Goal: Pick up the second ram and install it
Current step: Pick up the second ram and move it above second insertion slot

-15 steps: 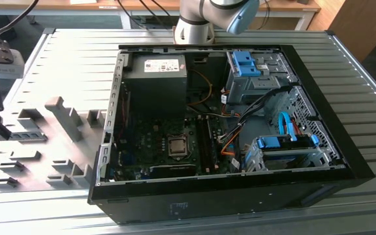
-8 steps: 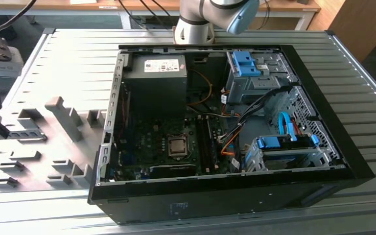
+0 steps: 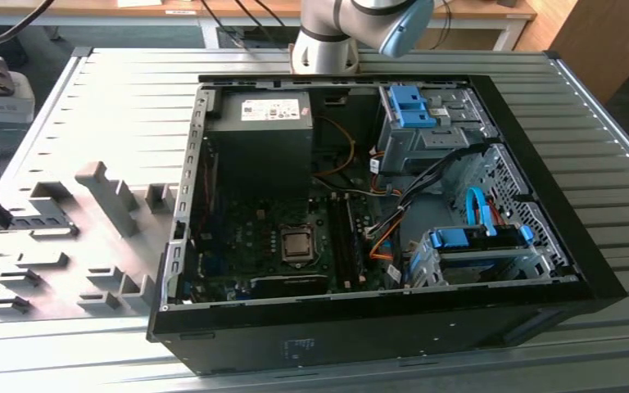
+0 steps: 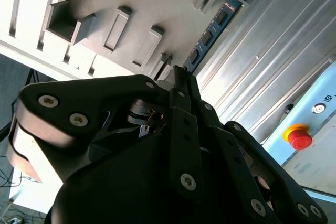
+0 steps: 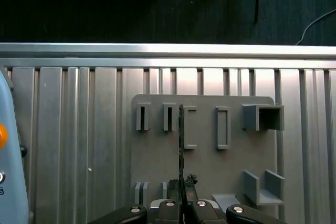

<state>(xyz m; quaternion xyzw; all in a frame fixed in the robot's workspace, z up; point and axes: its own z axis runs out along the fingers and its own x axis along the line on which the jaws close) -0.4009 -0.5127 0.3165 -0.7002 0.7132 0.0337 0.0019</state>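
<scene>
One ram (image 4: 214, 29), edge-on, sat clamped between fingers (image 4: 185, 90) over grey slotted holder (image 5: 210, 171) on counter (image 5: 79, 129). Thin, light, stiff board, likely fragile; best gripped along long edges, clear of chips.

1. The claw (image 5: 181, 186) pinches a thin ram (image 5: 181, 135), seen edge-on.
2. Behind the ram lies a grey plate (image 5: 210, 166) with slots and brackets.
3. The plate rests on a ribbed metal surface (image 5: 79, 129).
4. Dark floor (image 5: 131, 9) shows beyond the surface's far edge.
</scene>
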